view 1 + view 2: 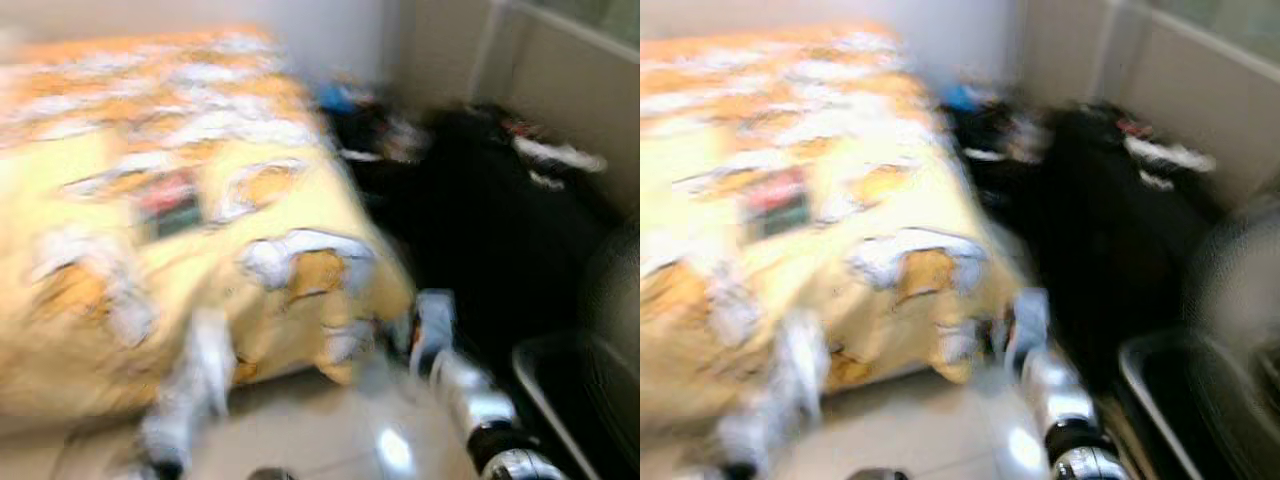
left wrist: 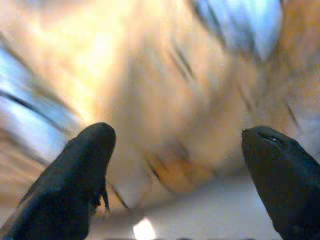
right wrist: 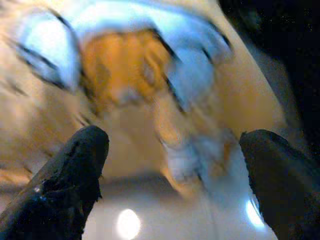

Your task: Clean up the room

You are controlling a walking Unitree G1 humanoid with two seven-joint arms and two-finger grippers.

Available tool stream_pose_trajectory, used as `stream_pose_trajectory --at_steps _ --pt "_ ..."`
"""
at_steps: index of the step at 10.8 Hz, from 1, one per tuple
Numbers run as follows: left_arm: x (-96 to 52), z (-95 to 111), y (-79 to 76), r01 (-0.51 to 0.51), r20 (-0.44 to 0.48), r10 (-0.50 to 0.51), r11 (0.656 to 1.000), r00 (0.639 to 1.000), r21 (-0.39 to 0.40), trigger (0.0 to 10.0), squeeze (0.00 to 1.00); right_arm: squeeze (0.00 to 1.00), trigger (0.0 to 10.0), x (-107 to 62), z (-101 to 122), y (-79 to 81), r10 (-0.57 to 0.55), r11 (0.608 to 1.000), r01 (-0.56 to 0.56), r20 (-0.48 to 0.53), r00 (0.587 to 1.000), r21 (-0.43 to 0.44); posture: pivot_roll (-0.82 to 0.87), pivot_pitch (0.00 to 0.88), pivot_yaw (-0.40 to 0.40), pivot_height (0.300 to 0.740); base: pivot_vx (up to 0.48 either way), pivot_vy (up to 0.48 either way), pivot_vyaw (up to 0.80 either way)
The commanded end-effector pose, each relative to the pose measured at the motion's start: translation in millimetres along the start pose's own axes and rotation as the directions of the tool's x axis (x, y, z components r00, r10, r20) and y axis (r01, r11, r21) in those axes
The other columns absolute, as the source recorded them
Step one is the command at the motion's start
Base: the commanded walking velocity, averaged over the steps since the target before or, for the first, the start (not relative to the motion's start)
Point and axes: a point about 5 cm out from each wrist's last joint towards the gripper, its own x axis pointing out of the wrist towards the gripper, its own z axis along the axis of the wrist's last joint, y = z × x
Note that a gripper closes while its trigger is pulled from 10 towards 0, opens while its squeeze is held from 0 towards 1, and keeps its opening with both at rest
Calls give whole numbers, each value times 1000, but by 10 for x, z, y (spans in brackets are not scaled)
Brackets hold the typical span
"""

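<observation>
Yellow-and-orange patterned cloth bedspread [image 1: 150, 230]: draped over bed from 9 to 12 o'clock, corner hanging toward pale glossy floor [image 1: 330, 430]. Judged soft, light, limp; best pinched at hanging corner fold. Heap of dark clothing [image 1: 480, 220]: at 1 to 2 o'clock, beside bed; details blurred. Left pincer [image 2: 175, 165]: fingers apart, empty, facing bedspread edge. Right pincer [image 3: 172, 165]: fingers apart, empty, facing bedspread corner.
</observation>
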Motion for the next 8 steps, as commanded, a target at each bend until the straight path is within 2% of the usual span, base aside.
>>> stream_pose_trajectory --at_steps 1,3,4,6,7,8 --pt "-69 19 -17 -1 46 1 1000 999 -4 10000 94 0 10000 -83 101 -17 -7 1000 7 59 998 -3 -93 0 75 740 0 0 800" --pt "-212 601 -78 9 298 -10 1000 955 5 10000 12 0 10000 -305 364 -15 -135 983 157 216 967 -91 -83 0 74 740 0 0 800" --pt "-282 770 -91 8 340 -7 1000 940 -1 10000 0 0 10000 -399 498 24 -148 978 183 281 948 -101 -86 0 79 740 0 0 800" --pt "-432 1021 -99 22 424 9 997 906 -68 10000 0 0 10000 -595 727 61 -190 958 256 378 906 -133 -91 0 81 740 0 0 800" --pt "-489 1110 -62 -25 471 45 999 881 -49 10000 0 0 10000 -694 835 108 -184 972 229 433 883 -54 -89 0 77 740 0 0 800" --pt "-488 1115 -61 -19 453 43 998 891 -59 10000 0 0 10000 -703 849 124 -225 958 281 447 866 -62 -91 0 78 740 0 0 0"
